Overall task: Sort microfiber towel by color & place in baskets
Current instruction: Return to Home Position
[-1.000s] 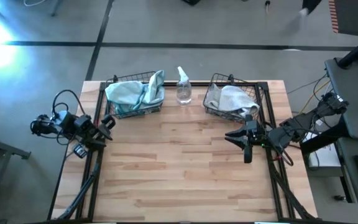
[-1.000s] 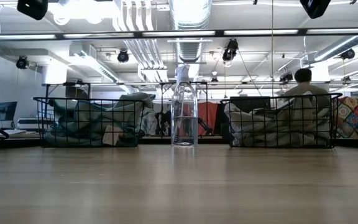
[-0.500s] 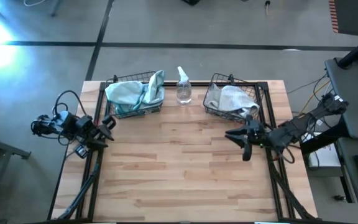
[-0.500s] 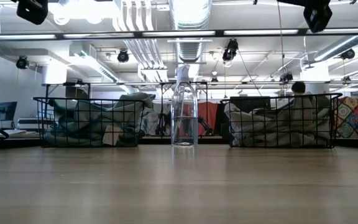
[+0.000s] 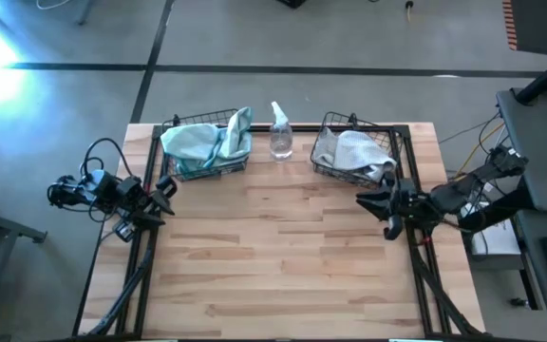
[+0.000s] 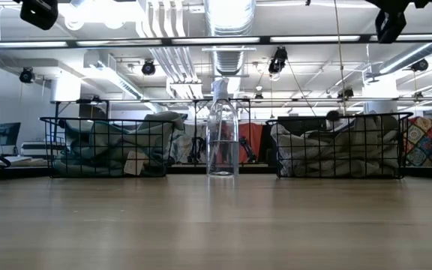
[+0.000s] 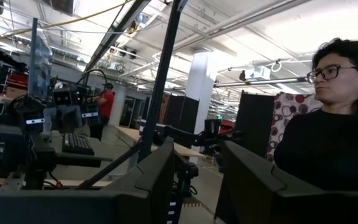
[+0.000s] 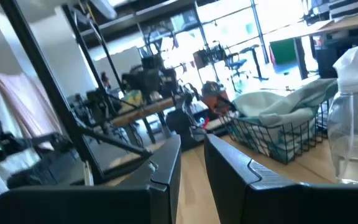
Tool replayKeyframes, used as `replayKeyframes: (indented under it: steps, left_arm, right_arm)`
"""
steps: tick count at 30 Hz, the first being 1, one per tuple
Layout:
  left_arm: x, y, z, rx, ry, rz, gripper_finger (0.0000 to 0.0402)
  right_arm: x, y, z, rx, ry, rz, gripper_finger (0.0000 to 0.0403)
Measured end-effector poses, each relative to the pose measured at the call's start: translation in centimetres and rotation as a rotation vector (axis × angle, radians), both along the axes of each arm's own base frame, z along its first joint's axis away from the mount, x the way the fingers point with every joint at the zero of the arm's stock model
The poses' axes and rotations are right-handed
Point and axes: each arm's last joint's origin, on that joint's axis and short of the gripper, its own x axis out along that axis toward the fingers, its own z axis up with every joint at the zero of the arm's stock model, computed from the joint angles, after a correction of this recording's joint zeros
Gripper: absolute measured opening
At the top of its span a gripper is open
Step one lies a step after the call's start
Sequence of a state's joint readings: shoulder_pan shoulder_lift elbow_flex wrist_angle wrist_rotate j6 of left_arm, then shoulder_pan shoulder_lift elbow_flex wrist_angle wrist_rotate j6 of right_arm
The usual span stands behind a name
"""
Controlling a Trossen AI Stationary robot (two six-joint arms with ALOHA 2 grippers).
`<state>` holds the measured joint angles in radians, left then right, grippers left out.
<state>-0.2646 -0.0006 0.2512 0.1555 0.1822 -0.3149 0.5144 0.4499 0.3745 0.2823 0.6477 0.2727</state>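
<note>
Two dark wire baskets stand at the table's far edge. The left basket (image 5: 180,163) holds light teal microfiber towels (image 5: 198,142), one of them draped over its right rim. The right basket (image 5: 323,163) holds pale grey-white towels (image 5: 357,152), one lapping over its near right rim. My left gripper (image 5: 167,187) hovers open at the table's left edge, clear of the left basket, pointing up into the room (image 7: 197,149). My right gripper (image 5: 373,207) hovers near the right edge, just on the near side of the right basket. A narrow gap shows between its fingers (image 8: 192,140), with nothing in it.
A clear spray bottle (image 5: 280,133) stands between the two baskets at the far edge. Black frame rails (image 5: 145,256) run along the table's left and right sides. The wooden tabletop (image 5: 273,256) on the near side of the baskets is bare. A person shows in the left wrist view (image 7: 334,137).
My right gripper has drawn back toward the table's right edge, away from the middle, and has tipped its fingers up toward level. The gap between its fingers looks unchanged. Baskets, towels and bottle have stayed put.
</note>
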Motion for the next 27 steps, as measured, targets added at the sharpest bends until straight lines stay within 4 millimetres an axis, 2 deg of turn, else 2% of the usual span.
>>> replayKeyframes:
  steps: [4,12,27]
  left_arm:
    - [0.0,0.0,0.0,0.001,0.002,0.000,0.0121]
    - [0.0,0.0,0.0,0.001,0.004,0.000,0.0121]
    - [0.0,0.0,-0.1,0.037,-0.007,0.015,0.0121]
  right_arm:
    - [-1.5,-0.8,0.0,0.045,-0.078,0.011,0.0066]
    - [-3.0,-1.6,-0.7,0.092,-0.184,0.021,0.0066]
    - [-3.6,-1.9,-2.4,0.072,-0.219,0.048,0.0066]
